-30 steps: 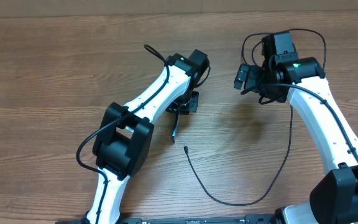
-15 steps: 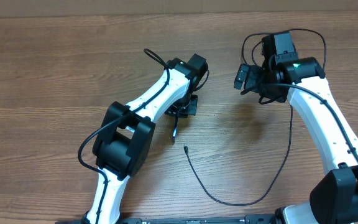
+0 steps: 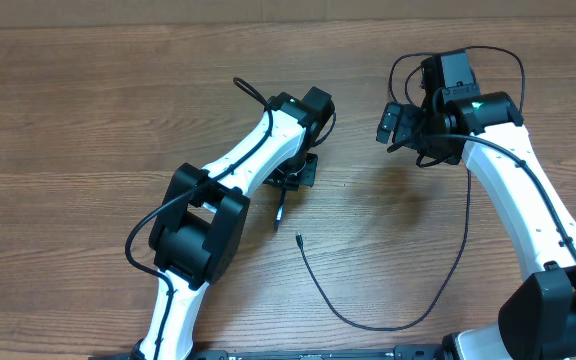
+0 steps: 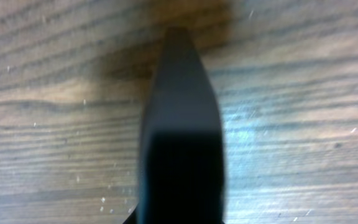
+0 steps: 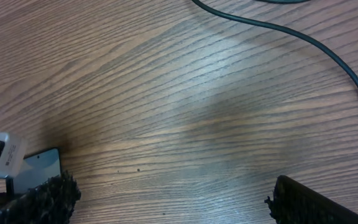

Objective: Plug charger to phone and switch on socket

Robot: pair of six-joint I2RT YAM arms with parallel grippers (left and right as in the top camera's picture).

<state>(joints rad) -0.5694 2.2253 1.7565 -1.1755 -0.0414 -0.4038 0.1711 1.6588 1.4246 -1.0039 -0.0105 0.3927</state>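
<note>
Left arm [image 3: 230, 165]: stretched diagonally across the table [image 3: 78, 120], wrist bent down, left gripper [image 3: 286, 184] clenched on the phone [image 3: 280, 208], which stands on its thin edge near the middle. Right arm [image 3: 528, 190]: raised at the right side, right gripper [image 3: 396, 124] spread wide, holding nothing. The charger [image 3: 368, 320]: loops over the wood, connector tip near the phone, apart.
</note>
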